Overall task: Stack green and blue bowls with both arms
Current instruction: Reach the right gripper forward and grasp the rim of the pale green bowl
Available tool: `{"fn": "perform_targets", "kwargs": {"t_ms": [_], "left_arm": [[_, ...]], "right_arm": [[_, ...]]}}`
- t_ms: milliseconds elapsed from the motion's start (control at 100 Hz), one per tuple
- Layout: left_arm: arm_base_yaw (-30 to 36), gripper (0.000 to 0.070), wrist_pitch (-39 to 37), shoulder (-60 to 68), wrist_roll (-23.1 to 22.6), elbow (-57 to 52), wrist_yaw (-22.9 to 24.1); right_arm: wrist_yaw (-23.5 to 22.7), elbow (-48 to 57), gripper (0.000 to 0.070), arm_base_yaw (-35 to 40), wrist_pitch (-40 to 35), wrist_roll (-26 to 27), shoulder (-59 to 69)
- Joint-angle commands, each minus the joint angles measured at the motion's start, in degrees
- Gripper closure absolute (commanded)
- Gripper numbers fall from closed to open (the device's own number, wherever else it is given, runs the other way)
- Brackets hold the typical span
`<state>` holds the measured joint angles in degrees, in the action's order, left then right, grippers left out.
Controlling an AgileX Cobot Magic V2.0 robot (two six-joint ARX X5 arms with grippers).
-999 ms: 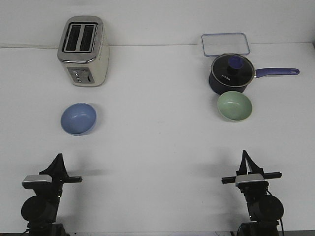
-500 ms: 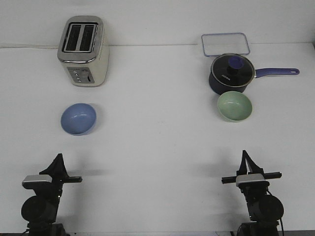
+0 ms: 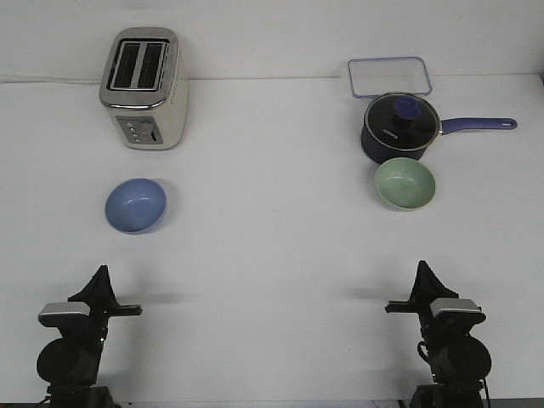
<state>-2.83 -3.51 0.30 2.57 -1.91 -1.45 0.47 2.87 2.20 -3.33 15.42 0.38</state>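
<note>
The periwinkle blue bowl [image 3: 135,205] sits upright on the white table at the left, in front of the toaster. The pale green bowl [image 3: 405,184] sits upright at the right, close against the front of the dark navy saucepan. My left gripper [image 3: 99,279] is low at the near left, well short of the blue bowl; its fingers look closed to a point and hold nothing. My right gripper [image 3: 422,275] is low at the near right, well short of the green bowl, also closed and holding nothing.
A cream two-slot toaster [image 3: 143,87] stands at the back left. A navy lidded saucepan [image 3: 399,127] has its long handle [image 3: 478,124] pointing right. A clear shallow container [image 3: 388,76] lies behind it. The white table [image 3: 272,246] spans the view.
The right arm's wrist has turned or shifted slightly to the right at its spot. The left arm and both bowls have not moved.
</note>
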Motion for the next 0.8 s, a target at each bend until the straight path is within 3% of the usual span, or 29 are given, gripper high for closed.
{"fn": "perform_targets", "kwargs": {"t_ms": [0, 140, 320, 350, 380, 460, 500, 789], "left_arm": [[0.0, 0.0686, -0.9, -0.1, 0.5, 1.1, 0.1], [0.0, 0.0685, -0.9, -0.1, 0.5, 1.1, 0.1], [0.0, 0.0686, -0.9, -0.1, 0.5, 1.1, 0.1], [0.0, 0.0685, -0.9, -0.1, 0.5, 1.1, 0.1], [0.0, 0.0685, -0.9, -0.1, 0.5, 1.1, 0.1], [0.0, 0.0685, -0.9, -0.1, 0.5, 1.1, 0.1], [0.0, 0.0685, -0.9, -0.1, 0.5, 1.1, 0.1], [0.0, 0.0685, -0.9, -0.1, 0.5, 1.1, 0.1]], "right_arm": [[1.8, 4.3, 0.0698, 0.0, -1.7, 5.0, 1.4], [5.8, 13.9, 0.0698, 0.0, -9.1, 5.4, 8.2], [6.8, 29.5, 0.0690, 0.0, -19.2, 2.1, 25.0], [6.6, 32.0, 0.0652, 0.0, -20.6, 1.3, 27.8], [6.5, 34.6, 0.0570, 0.0, -22.0, 1.0, 30.6], [6.5, 40.9, 0.0231, 0.0, -25.6, 0.8, 37.8], [6.5, 43.8, 0.0132, 0.0, -26.9, 0.3, 41.4], [3.3, 62.0, 0.0121, -4.4, -31.9, -1.5, 67.5]]}}
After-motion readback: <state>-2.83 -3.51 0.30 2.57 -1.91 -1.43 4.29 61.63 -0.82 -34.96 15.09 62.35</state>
